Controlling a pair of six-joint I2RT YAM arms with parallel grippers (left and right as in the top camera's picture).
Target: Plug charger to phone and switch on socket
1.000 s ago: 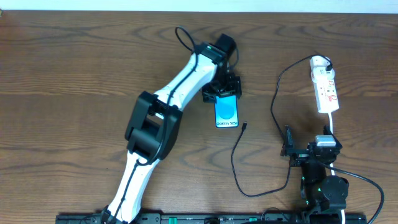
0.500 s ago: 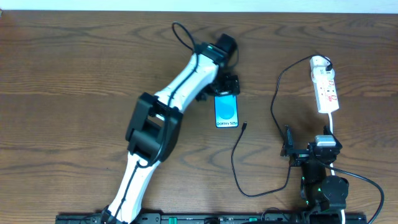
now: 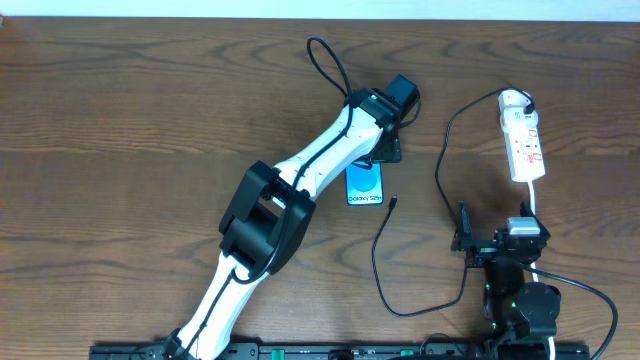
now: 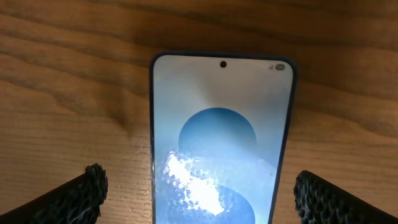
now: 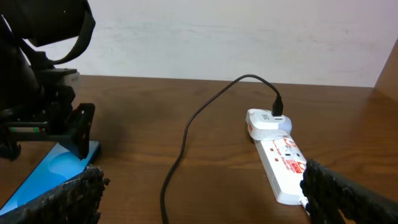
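The phone (image 3: 365,186) lies flat on the table, blue screen up. In the left wrist view the phone (image 4: 222,137) lies between my two fingertips. My left gripper (image 3: 383,150) (image 4: 205,198) is open over the phone's far end, with a gap on each side. The charger's black cable (image 3: 440,170) runs from the socket (image 3: 523,140), loops along the table and ends in its plug tip (image 3: 395,201) just right of the phone. My right gripper (image 3: 500,238) (image 5: 202,196) is open and empty, near the table's front edge below the socket (image 5: 283,160).
The cable's loop (image 3: 420,308) lies on the wood between the phone and my right arm. The right wrist view shows the cable (image 5: 186,137), the phone's edge (image 5: 50,171) and my left gripper (image 5: 68,127) on it. A pale wall stands behind the table.
My left arm has swung to the right, so its wrist now sits up and right of the phone's far end. The phone, cable, socket and right arm have not moved.
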